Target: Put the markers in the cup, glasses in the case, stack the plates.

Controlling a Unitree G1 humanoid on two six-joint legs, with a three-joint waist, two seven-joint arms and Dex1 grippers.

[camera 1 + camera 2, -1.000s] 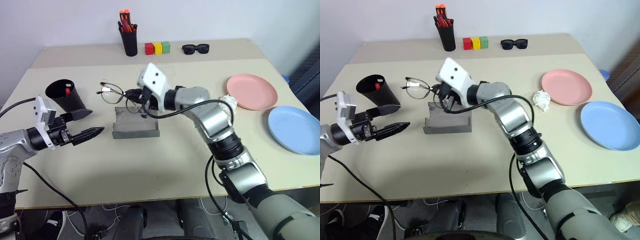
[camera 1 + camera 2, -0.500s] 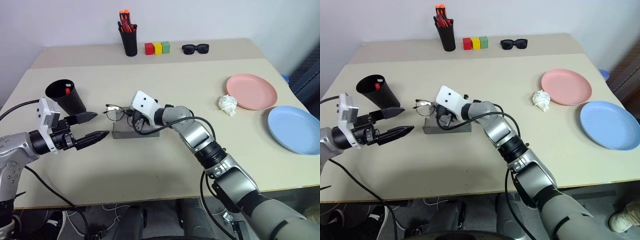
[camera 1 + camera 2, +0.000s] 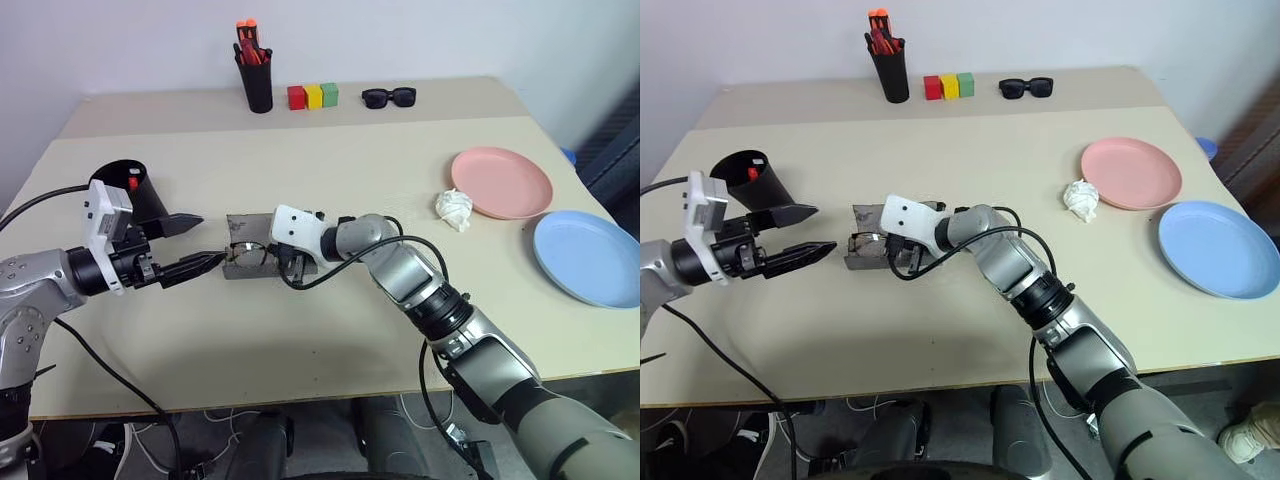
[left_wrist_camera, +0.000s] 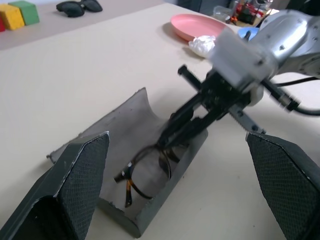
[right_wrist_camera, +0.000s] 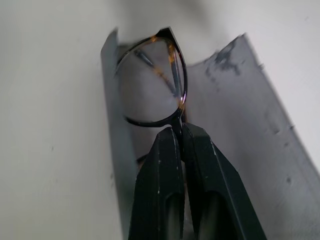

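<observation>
Beige laminate makes up the surface [image 3: 330, 330] that carries everything in front of me. Largest on it are the two plates, well to my right: the light blue plate [image 3: 587, 257] nearer the edge and the salmon pink plate [image 3: 502, 183] just behind it, lying side by side and not stacked. A crumpled white wad [image 3: 454, 209] sits just beside the pink one.

The grey case [image 3: 246, 259] lies open near the middle, its lid folded back flat. My right hand [image 5: 180, 131] reaches into it with its two black fingers pinched tight on the bridge of the glasses [image 5: 152, 82], which rest inside the case trough, one lens leaning against the near wall. My left hand [image 3: 196, 242] hangs just beside the case's end with its fingers spread wide, gripping nothing; the fingertips are well above the case, not touching it.

The wide black cup [image 3: 130, 188] stands behind my left hand, a marker [image 3: 134, 183] showing its red end inside the rim.

Along the far edge stand a narrow black pen holder [image 3: 259, 84] with orange-capped pens, three coloured blocks [image 3: 314, 96] in red, yellow and green, and black sunglasses [image 3: 390, 97]
</observation>
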